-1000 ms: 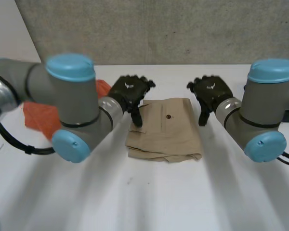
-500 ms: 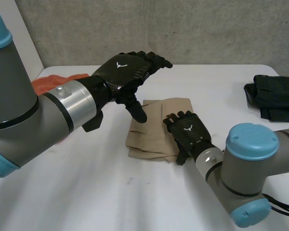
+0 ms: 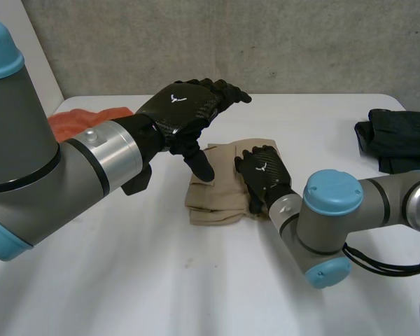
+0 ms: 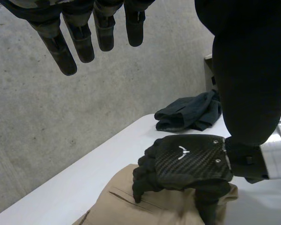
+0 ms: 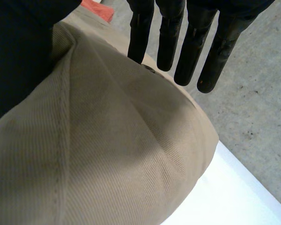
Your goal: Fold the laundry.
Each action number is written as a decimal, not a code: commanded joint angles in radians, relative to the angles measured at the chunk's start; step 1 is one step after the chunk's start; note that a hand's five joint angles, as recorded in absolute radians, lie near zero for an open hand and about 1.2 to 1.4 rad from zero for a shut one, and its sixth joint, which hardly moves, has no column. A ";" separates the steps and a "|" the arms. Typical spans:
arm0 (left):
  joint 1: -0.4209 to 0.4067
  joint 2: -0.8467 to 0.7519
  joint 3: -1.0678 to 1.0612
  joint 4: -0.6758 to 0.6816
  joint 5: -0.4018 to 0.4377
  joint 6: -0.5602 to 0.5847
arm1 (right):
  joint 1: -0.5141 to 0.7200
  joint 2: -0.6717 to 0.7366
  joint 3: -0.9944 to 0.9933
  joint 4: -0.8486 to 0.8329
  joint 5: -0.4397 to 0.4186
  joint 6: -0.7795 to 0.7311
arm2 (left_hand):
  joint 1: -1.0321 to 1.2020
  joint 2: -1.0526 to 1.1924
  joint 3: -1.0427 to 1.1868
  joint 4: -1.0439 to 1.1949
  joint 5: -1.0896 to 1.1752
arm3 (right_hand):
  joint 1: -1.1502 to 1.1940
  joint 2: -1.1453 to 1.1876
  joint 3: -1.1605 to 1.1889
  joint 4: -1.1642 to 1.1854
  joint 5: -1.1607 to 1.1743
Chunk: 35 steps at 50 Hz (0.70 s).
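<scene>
Head view: left hand (image 3: 183, 108) is open, fingers straight and spread, thumb pointing down. It holds nothing and hangs in the air over the far left part of the folded tan garment (image 3: 210, 201). The left arm reaches in from the near left, wrist raised. Right hand (image 3: 263, 175) lies palm down on the garment's right side, fingers loosely extended toward the far edge, forearm low across the white table (image 3: 196, 294). The garment sits mid-table. An orange cloth (image 3: 84, 119) lies far left and a dark cloth pile (image 3: 399, 136) far right, both well apart from it.

Left wrist view: left hand (image 4: 82, 44) has straight fingers with gaps between them and grips nothing. Past its fingertips the right hand (image 4: 189, 161) rests on the tan garment (image 4: 126, 208), fingertips bent down onto the fabric. The dark cloth pile (image 4: 189, 112) lies beyond on the table (image 4: 75, 192).

Right wrist view: right hand (image 5: 168, 37) shows straight, slightly spread fingers, so it is open. The tan garment (image 5: 122, 150) bulges under the palm (seam and a small button visible). The orange cloth (image 5: 97, 7) peeks past the fingers, with the table (image 5: 239, 197) beside the garment's edge.
</scene>
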 commanded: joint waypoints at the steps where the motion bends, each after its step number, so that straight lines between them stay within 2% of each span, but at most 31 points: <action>1: 0.003 0.000 -0.001 0.002 0.000 -0.011 | 0.000 0.034 -0.075 0.006 -0.005 0.000 | -0.008 -0.021 -0.033 -0.024 -0.040 | 0.238 0.171 0.168 0.170 0.264; 6: 0.006 0.000 0.001 0.002 0.001 -0.025 | 0.000 0.070 -0.123 0.039 -0.021 0.000 | -0.002 -0.015 -0.027 -0.018 -0.034 | 0.394 0.327 0.323 0.325 0.420; 9: 0.006 0.000 -0.001 0.002 0.001 -0.028 | 0.000 0.096 -0.159 0.087 -0.047 0.000 | -0.002 -0.015 -0.027 -0.018 -0.034 | 0.637 0.570 0.566 0.568 0.663; 11: 0.006 0.000 -0.001 0.002 0.001 -0.028 | 0.000 0.103 -0.179 0.118 -0.062 0.003 | -0.002 -0.015 -0.027 -0.018 -0.034 | 0.945 0.878 0.874 0.876 0.971; 16: 0.004 0.000 -0.001 0.002 0.000 -0.028 | -0.020 0.065 -0.184 0.139 -0.058 0.009 | 0.001 -0.012 -0.025 -0.015 -0.031 | 0.957 0.890 0.886 0.888 0.983; 24: 0.004 0.003 -0.001 0.002 0.000 -0.028 | -0.201 -0.087 -0.124 0.188 -0.102 -0.043 | 0.001 -0.012 -0.025 -0.015 -0.031 | 0.957 0.890 0.886 0.888 0.983; 28: 0.003 0.003 -0.001 0.000 0.000 -0.028 | -0.310 -0.124 -0.098 0.204 -0.214 -0.124 | 0.001 -0.012 -0.025 -0.015 -0.031 | 0.957 0.890 0.886 0.888 0.983; 32: 0.003 0.005 -0.001 0.000 0.000 -0.028 | -0.428 -0.131 -0.100 0.199 -0.417 -0.187 | 0.001 -0.012 -0.025 -0.015 -0.031 | 0.957 0.890 0.886 0.888 0.983; 35: 0.003 0.005 -0.001 0.002 0.000 -0.028 | -0.477 -0.125 -0.110 0.187 -0.498 -0.196 | -0.002 -0.015 -0.027 -0.018 -0.034 | 0.957 0.890 0.886 0.888 0.983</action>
